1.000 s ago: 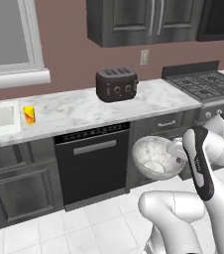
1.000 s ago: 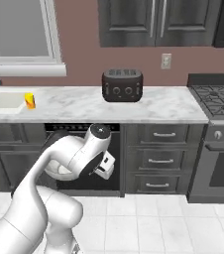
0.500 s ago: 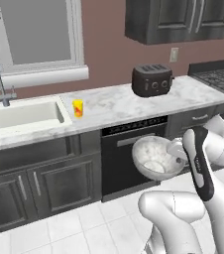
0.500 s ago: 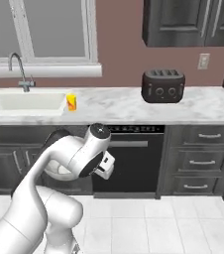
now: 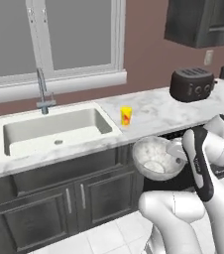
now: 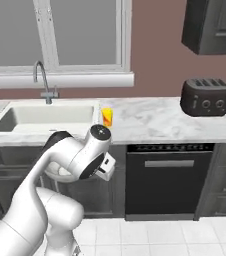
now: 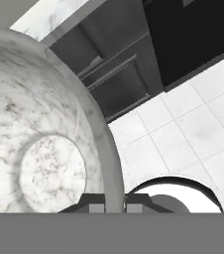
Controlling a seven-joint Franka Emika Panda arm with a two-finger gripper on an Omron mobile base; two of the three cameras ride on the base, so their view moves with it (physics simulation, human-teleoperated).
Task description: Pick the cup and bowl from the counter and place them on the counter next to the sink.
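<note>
Left of frame: sink [image 5: 54, 131] sunk in the counter [image 5: 153, 111]. Centre: cup [image 5: 126, 116] standing just right of the basin. Lower right of centre: bowl [image 5: 156, 157] held off the counter before the cabinets, rim pinched between the fingers of the gripper [image 7: 115, 207].

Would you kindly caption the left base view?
Gripper carries the speckled translucent bowl below the marble counter.

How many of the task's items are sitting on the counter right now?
1: the cup stands on the counter just right of the sink. The bowl is off it, held by the gripper.
</note>
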